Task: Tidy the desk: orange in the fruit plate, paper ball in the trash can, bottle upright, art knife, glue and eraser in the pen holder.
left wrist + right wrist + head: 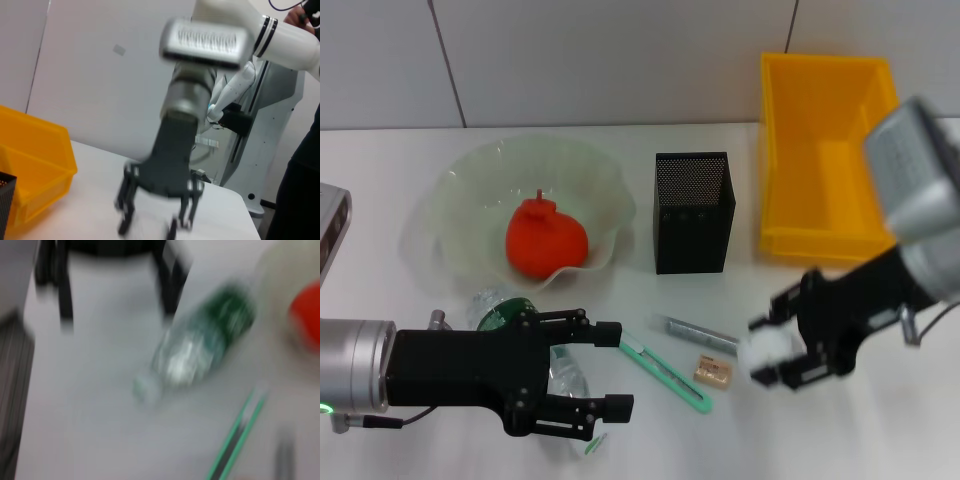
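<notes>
Nearest the camera, the left gripper (610, 371) hovers with its fingers spread apart over the bottle (555, 372), which lies on its side on the surface between them. Standing the bottle up seems the left arm's step; next it must close on the body. Behind, the orange (547, 238) already sits in the fruit plate (470, 180). Rightward, the right gripper (778, 358) has its fingers clamped on the paper ball (766, 352), apparently bound for the trash can (782, 120).
</notes>
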Controlling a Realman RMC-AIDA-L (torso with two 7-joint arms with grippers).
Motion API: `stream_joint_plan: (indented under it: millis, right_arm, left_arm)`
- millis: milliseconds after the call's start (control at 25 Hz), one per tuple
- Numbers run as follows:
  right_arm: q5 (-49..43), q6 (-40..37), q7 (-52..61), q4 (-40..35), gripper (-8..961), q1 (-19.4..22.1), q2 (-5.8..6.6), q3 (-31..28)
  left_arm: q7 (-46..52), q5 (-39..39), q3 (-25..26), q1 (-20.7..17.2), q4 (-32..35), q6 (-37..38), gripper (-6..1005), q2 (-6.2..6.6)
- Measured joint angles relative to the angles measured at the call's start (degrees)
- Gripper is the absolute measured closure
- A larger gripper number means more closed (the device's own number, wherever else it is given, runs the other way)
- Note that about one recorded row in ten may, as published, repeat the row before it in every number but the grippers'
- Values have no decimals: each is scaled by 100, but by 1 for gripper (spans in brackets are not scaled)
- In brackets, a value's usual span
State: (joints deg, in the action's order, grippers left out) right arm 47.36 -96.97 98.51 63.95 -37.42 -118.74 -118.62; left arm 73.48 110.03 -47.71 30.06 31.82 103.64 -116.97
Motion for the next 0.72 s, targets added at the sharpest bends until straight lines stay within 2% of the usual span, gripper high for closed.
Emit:
stream_joint_plan:
  millis: [40, 80, 160, 200, 280, 320, 400, 480, 600, 720]
  right_arm:
    - [0, 0, 0, 0, 398, 0, 0, 0]
    - [153, -43, -45, 77, 398, 22, 6, -251]
    - [582, -61, -128, 213, 398, 104, 3, -800]
    - [1007, 55, -177, 292, 398, 185, -5, -1308]
    - [1348, 290, -189, 295, 398, 246, -13, -1704]
    - [1348, 290, -189, 295, 399, 246, -13, -1704]
    - [1874, 963, -190, 157, 399, 374, -25, -2091]
    - [2014, 1194, -189, 88, 399, 408, -27, -2121]
    - [2313, 2183, -149, -231, 399, 464, -32, -2126]
    - [2334, 2584, -122, -419, 399, 419, -31, -2108]
  left_arm:
    - [0, 0, -1, 0, 0, 0, 168, 0]
    - [0, 0, -1, 0, 0, 0, 168, 0]
    - [-5, 0, -4, 6, 0, -1, 169, 0]
    - [-8, 0, -4, 7, 0, 0, 169, -1]
    - [-10, 0, -6, 10, 0, 2, 169, -4]
    - [-11, 0, -7, 12, 0, 4, 170, -5]
    - [-24, 0, -9, 16, 0, 6, 170, -11]
    - [-46, 0, -10, 18, 0, 8, 170, -16]
    - [-58, 0, -10, 18, 0, 8, 171, -20]
    - [-72, 0, -10, 18, 6, 10, 172, -25]
